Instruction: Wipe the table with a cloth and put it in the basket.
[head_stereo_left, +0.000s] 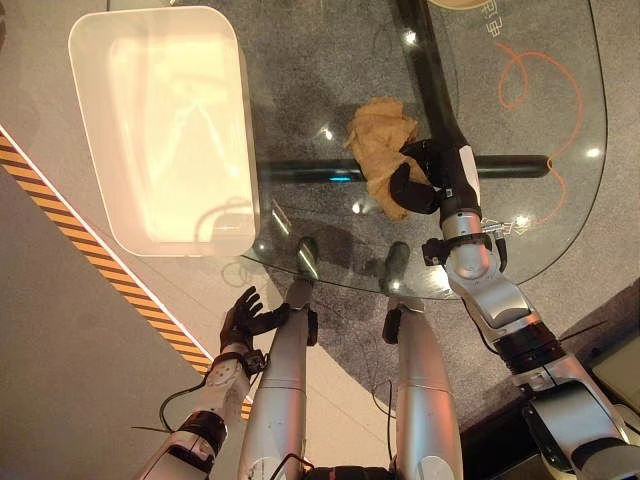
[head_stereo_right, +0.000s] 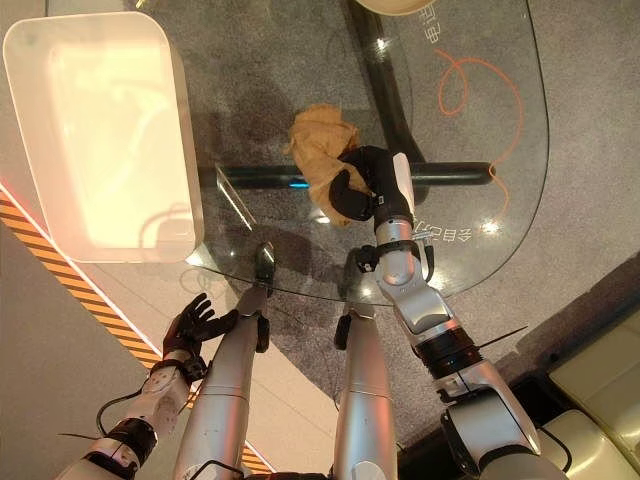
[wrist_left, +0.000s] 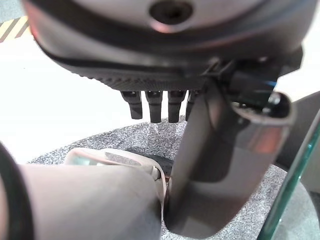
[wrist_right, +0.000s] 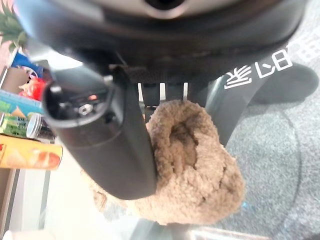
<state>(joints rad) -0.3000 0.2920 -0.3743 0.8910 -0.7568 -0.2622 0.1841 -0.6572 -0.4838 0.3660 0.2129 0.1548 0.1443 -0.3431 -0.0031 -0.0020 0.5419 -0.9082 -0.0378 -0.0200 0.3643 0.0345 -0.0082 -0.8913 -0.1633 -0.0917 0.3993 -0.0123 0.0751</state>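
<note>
Down low, left hand (head_stereo_left: 243, 316) hangs open, while right hand (head_stereo_left: 418, 178) grips the brown cloth (head_stereo_left: 380, 140) on the glass table (head_stereo_left: 560, 200) and should press flat, wiping wide.

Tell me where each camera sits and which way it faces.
Left eye view: head, looking down at glass table, white basket, right hand gripping tan cloth.
Right eye view: same scene, slightly offset.
Left wrist view: along left hand, straight fingers, held below the table edge.
Right wrist view: along right hand, cloth bunched in it; shares the cloth with both eye views.
</note>
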